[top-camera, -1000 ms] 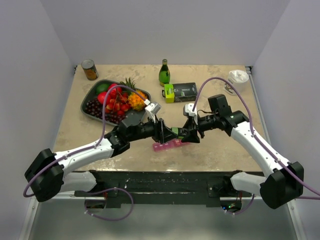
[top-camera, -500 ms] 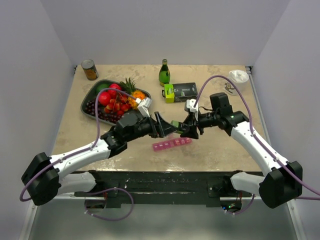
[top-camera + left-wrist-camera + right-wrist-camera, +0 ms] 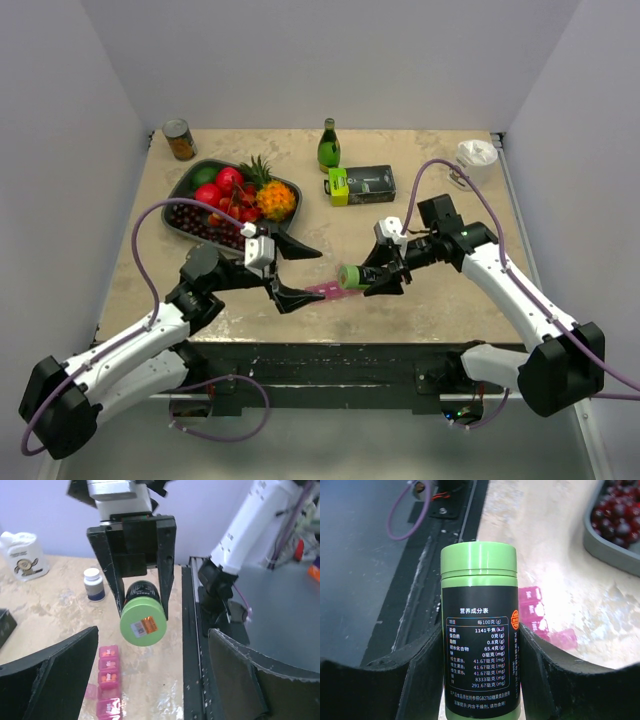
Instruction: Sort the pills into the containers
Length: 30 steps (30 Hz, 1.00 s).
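Upper left of the top view: a grey fruit tray (image 3: 178, 215), glossy mixed fruit inside, not involved.

Left of centre: the left gripper (image 3: 305, 274) hangs above the table (image 3: 150, 250), its black jaws spread wide with nothing between them.

Centre, low: the pill organiser (image 3: 325, 290) lies flat on the table, just beside the left jaw tips and partly under the bottle. It is a narrow strip of translucent pink plastic with small square lidded cells in a row. It looks thin, stiff and very light, and likely to skate on the smooth tabletop. The best hold is probably across the narrow width near one end, or pinning it down while a lid tab is lifted.

Right of centre: the green-capped bottle (image 3: 352, 276) is a rigid cylinder with a dark glossy label and a smooth cap. The right gripper (image 3: 375, 278) pinches it by the body, tipped sideways over the strip. The slick label could let it slip.
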{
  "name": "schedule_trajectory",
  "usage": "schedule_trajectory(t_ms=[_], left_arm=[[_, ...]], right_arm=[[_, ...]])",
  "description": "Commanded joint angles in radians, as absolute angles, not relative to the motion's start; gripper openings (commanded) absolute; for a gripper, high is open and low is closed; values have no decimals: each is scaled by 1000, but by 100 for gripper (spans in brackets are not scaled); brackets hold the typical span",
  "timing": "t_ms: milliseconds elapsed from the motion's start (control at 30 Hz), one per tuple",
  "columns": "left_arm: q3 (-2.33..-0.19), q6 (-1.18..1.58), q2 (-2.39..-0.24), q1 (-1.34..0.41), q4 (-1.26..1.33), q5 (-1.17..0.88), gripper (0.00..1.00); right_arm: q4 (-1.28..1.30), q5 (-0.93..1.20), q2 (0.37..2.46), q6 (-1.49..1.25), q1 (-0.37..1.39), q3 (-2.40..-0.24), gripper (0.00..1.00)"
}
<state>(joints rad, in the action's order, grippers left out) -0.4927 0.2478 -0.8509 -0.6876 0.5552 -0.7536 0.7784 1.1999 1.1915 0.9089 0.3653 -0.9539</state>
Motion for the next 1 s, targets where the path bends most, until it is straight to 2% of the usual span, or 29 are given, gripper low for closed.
schedule_trajectory(t_ms=[0, 267, 733, 967], left_arm=[[-505, 83, -931, -693, 771, -946, 95], [-606, -38, -1104, -830, 756, -893, 95], [-563, -149, -1080, -894, 753, -700, 90], [-572, -159, -1100, -903, 720, -667, 81]], right_arm=[[936, 1324, 1198, 1123, 364, -1011, 0], [943, 1339, 1189, 1120, 365, -1011, 0], [890, 1376, 1187, 1049, 365, -1006, 0], [885, 1376, 1190, 1040, 362, -1006, 0]])
